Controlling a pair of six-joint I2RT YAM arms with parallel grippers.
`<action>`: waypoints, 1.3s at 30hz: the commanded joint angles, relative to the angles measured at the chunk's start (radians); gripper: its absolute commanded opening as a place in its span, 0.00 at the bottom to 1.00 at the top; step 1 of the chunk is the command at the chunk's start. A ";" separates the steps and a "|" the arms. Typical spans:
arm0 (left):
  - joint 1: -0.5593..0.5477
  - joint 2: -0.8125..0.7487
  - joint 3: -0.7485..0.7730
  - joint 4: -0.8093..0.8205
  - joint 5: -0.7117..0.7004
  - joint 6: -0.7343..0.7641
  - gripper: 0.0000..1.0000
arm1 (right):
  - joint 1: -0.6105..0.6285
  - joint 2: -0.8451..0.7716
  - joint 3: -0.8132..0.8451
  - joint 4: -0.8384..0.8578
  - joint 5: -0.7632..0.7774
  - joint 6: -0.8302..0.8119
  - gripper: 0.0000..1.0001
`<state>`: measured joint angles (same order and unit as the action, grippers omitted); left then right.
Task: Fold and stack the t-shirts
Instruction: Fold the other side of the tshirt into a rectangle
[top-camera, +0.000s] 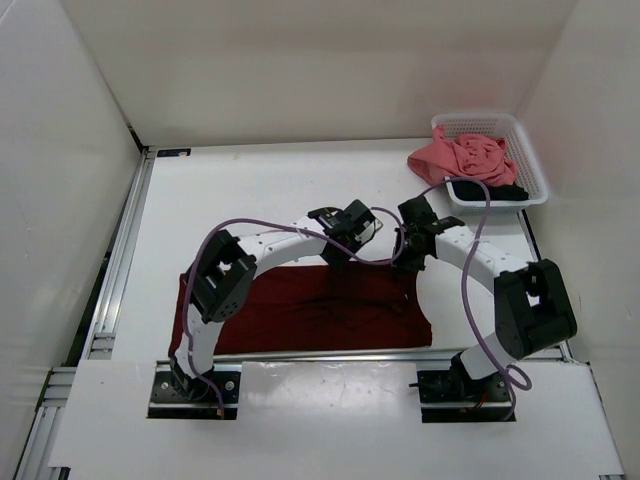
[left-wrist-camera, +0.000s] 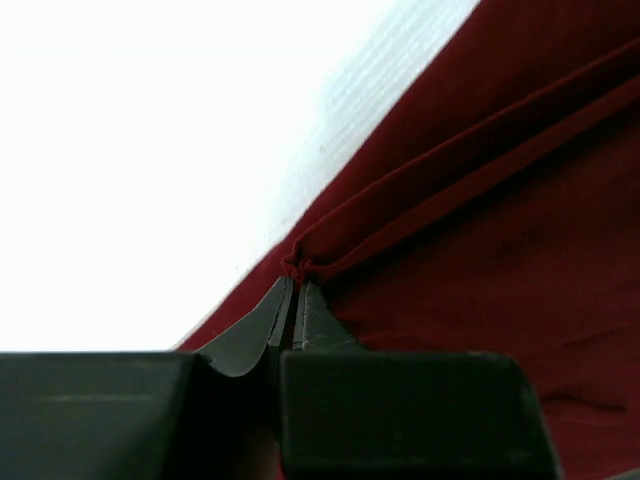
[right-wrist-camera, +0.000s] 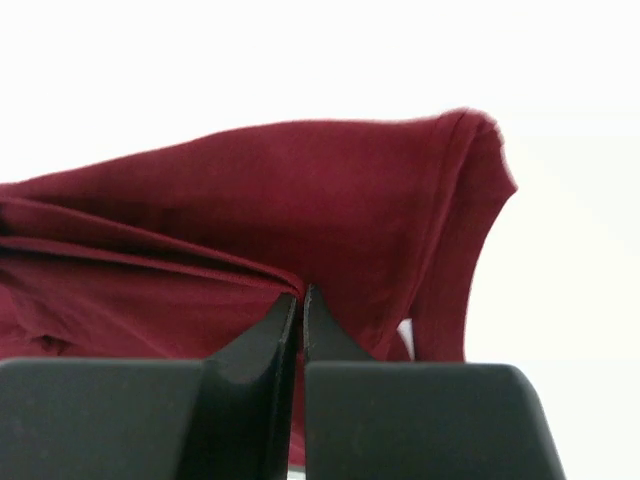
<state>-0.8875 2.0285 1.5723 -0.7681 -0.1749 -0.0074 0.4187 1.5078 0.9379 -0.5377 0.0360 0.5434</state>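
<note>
Overhead view: maroon shirt (top-camera: 320, 312) lies spread across the lower middle of the frame, on the white table (top-camera: 250, 190), just above the two arm bases. Its upper edge sits under both wrists. Left gripper (top-camera: 343, 250) and right gripper (top-camera: 408, 256) reach down side by side onto that upper edge, near the centre of the frame. From this height it is not possible to tell how the jaws stand. White mesh basket (top-camera: 532, 150) sits at upper right, well apart from the maroon shirt. Pink shirt (top-camera: 462, 158) is bunched in the basket and spills over its left rim. Black shirt (top-camera: 492, 190) shows as a dark strip under the pink one, along the basket's lower side.

Left wrist view: left gripper (left-wrist-camera: 293, 288) has its fingers (left-wrist-camera: 255, 335) pressed together, pinching a small pucker of the maroon shirt (left-wrist-camera: 500, 200) where a hem fold runs toward upper right. Cloth fills the right half of the frame; bare table (left-wrist-camera: 150, 150) fills upper left.

Right wrist view: right gripper (right-wrist-camera: 301, 296) has its fingers (right-wrist-camera: 250, 345) likewise pressed together, nipping a layered edge of the maroon shirt (right-wrist-camera: 300, 190). Cloth humps up across the middle of the frame, with a hemmed edge curling down at right. Background is plain white.
</note>
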 joint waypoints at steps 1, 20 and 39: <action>0.019 0.009 0.026 -0.020 -0.055 0.007 0.13 | -0.031 0.028 0.039 -0.011 0.019 -0.057 0.00; 0.056 -0.177 -0.075 -0.030 -0.097 0.007 0.90 | 0.141 -0.218 -0.089 0.024 0.081 0.197 0.08; 0.797 -0.485 -0.465 -0.020 -0.164 0.007 0.90 | 0.154 -0.158 -0.050 -0.138 0.177 0.279 0.48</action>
<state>-0.1635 1.6310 1.1328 -0.7948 -0.3222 0.0010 0.5682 1.4643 0.8265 -0.5430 0.1112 0.7967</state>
